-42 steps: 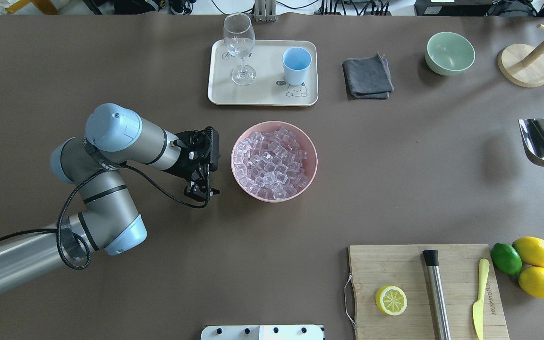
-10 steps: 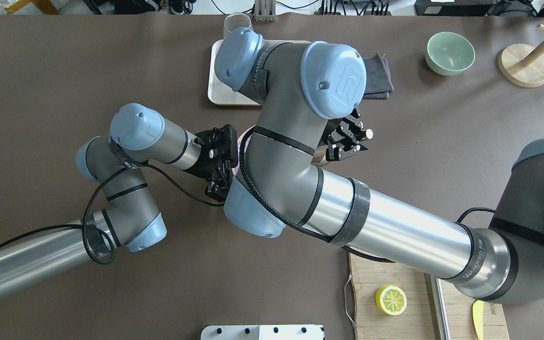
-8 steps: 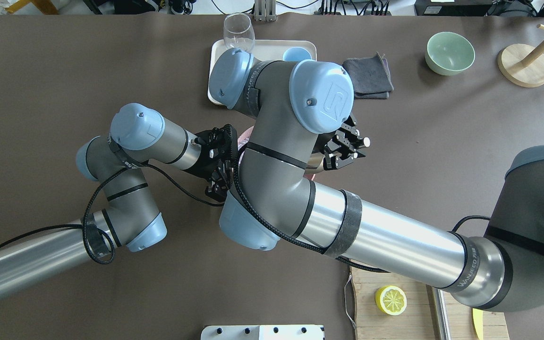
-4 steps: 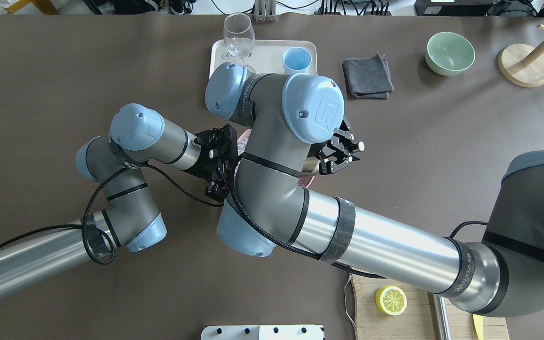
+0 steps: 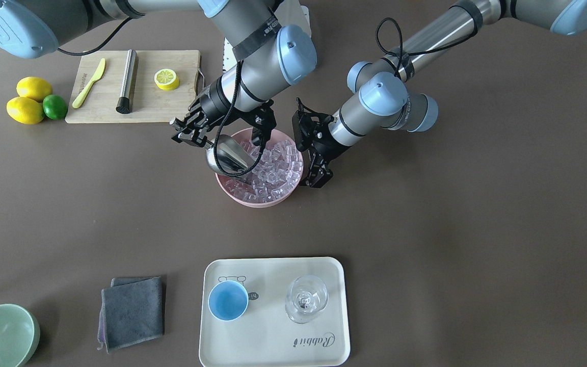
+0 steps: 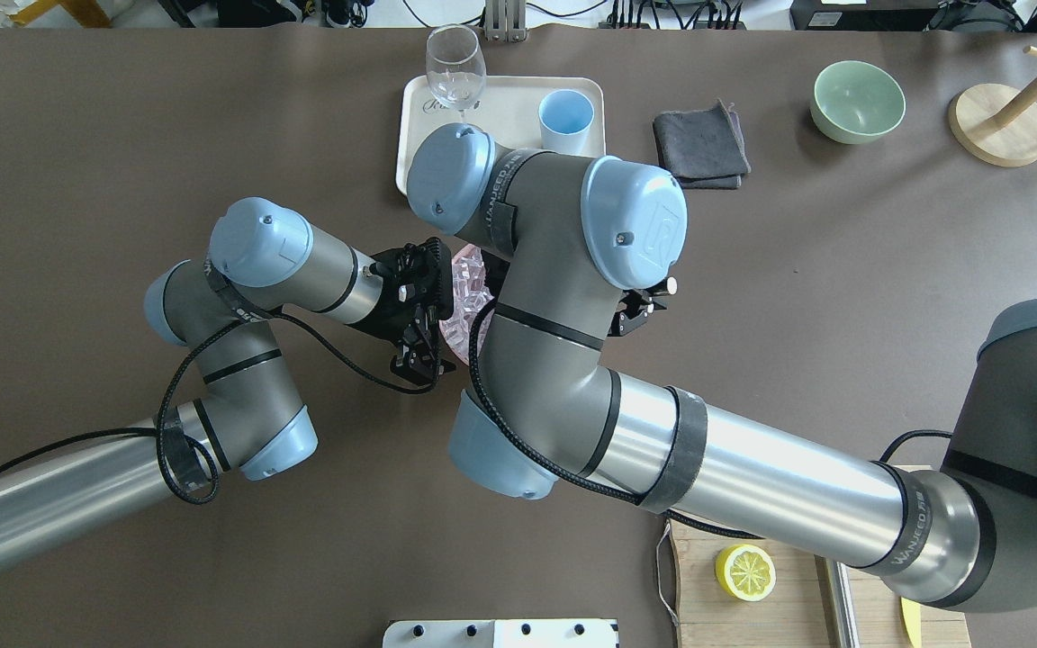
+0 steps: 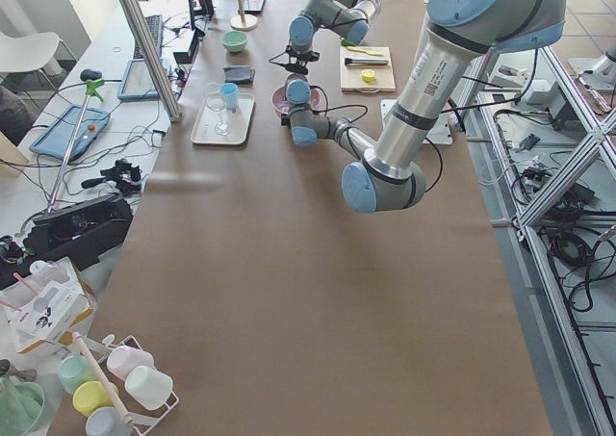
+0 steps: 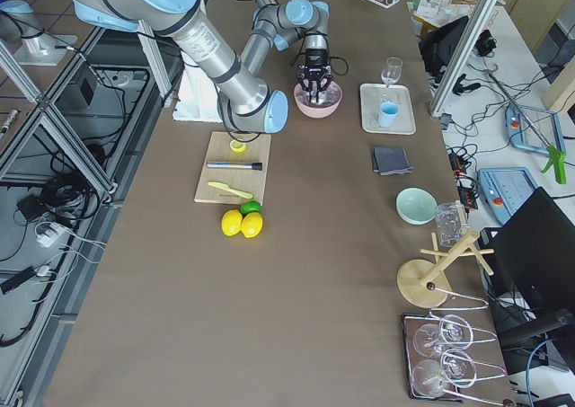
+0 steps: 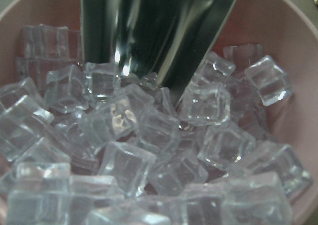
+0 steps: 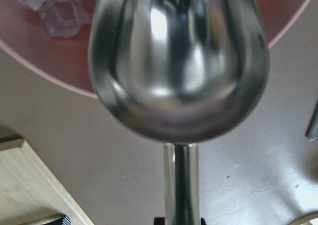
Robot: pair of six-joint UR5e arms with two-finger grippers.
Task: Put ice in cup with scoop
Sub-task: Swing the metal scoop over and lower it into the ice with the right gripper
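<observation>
Whereas earlier it hung far off to the side, the scoop, clamped in the right gripper, now digs into the ice in the pink bowl; whether the left gripper is parted or closed cannot be told.

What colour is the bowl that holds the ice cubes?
The bowl is pink; the exterior front-facing view shows it best.

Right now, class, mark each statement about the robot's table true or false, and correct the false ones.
1. The shiny silver metal scoop has its tip in the clear ice cubes in the pink bowl. True.
2. The small light-blue cup holds ice. False: it is empty.
3. The right gripper grips the scoop's handle. True.
4. The clear stemmed glass lies tipped over. False: it stands upright on the cream tray beside the cup.
</observation>
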